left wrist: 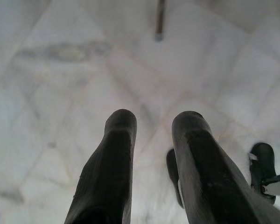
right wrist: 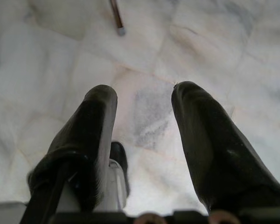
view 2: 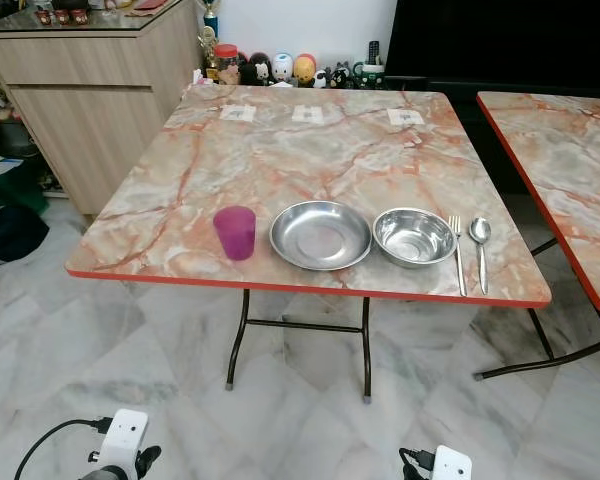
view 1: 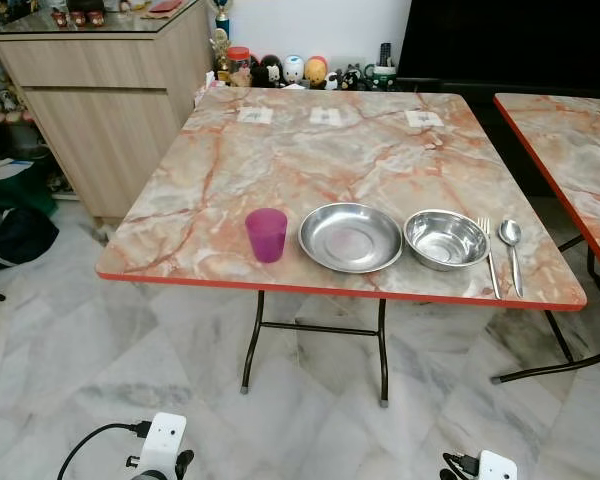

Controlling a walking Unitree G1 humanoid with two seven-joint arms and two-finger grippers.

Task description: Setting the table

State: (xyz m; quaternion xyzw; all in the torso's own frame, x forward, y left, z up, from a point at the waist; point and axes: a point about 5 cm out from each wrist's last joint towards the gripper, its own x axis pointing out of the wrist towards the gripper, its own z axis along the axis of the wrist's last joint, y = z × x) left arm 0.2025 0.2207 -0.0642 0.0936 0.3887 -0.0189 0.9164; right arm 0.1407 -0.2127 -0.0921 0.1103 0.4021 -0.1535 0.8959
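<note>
Along the near edge of the marble-patterned folding table stood a row: a purple plastic cup, a shallow steel plate, a steel bowl just beside it, then a fork and a spoon lying side by side. The left pincer hung low over the pale marble floor with its two black fingers apart and nothing between them. The right pincer hung likewise, spread wide and empty.

White boxy wrist housings at 7 and 5 o'clock, a black cable looping off the left; each gripper has two rounded, matte-black fingers
</note>
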